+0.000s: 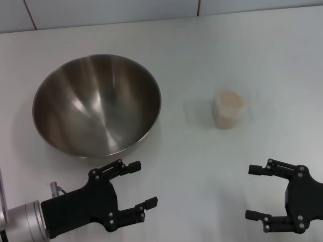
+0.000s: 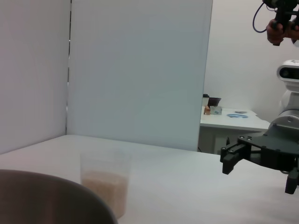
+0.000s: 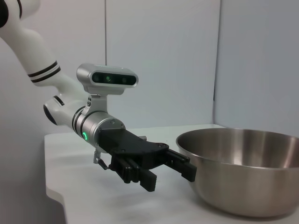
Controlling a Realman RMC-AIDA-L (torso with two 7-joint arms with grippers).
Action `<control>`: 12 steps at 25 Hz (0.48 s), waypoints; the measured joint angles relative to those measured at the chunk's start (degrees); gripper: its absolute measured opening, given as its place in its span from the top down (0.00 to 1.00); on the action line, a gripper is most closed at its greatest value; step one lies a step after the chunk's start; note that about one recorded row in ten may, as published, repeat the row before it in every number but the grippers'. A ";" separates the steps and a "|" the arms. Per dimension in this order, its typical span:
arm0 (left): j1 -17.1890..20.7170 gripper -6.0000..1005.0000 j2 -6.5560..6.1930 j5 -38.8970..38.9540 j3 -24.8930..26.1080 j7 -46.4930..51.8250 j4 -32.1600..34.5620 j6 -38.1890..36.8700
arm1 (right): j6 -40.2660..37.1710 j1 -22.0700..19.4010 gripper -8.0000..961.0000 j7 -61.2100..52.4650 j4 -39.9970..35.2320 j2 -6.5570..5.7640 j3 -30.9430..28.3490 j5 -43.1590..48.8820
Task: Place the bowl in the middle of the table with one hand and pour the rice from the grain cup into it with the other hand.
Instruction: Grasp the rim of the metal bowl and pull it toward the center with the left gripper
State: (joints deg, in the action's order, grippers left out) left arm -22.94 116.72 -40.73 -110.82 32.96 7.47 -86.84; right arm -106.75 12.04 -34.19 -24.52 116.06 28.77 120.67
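The steel bowl (image 1: 97, 105) sits upright and empty on the left part of the white table (image 1: 202, 171). It also shows in the left wrist view (image 2: 51, 198) and the right wrist view (image 3: 243, 170). The clear grain cup (image 1: 228, 109) stands right of centre, filled with pale rice (image 1: 230, 98); it shows in the left wrist view (image 2: 105, 182) too. My left gripper (image 1: 142, 184) is open just in front of the bowl's near rim, apart from it. My right gripper (image 1: 255, 192) is open near the front right edge, well short of the cup.
A pale wall runs along the table's far edge (image 1: 151, 12). In the left wrist view a white desk (image 2: 233, 121) with small items stands beyond the table. The right wrist view shows my left arm with its wrist camera (image 3: 107, 79).
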 joint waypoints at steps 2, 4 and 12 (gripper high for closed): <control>0.00 0.20 0.00 -0.02 0.00 0.00 0.03 0.00 | 0.00 0.00 0.14 0.01 0.00 0.01 -0.02 0.00; 0.00 0.21 0.00 -0.05 0.00 0.00 0.09 0.00 | -0.01 0.00 0.14 0.01 0.00 0.03 -0.06 0.00; 1.24 0.21 -0.44 0.31 0.28 -0.75 1.61 -4.97 | -0.20 0.00 0.14 0.01 0.00 0.04 -0.12 0.00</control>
State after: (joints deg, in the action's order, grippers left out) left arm -21.70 116.28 -40.42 -110.54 32.20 9.08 -91.80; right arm -106.95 12.04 -34.18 -24.52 116.10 28.65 120.67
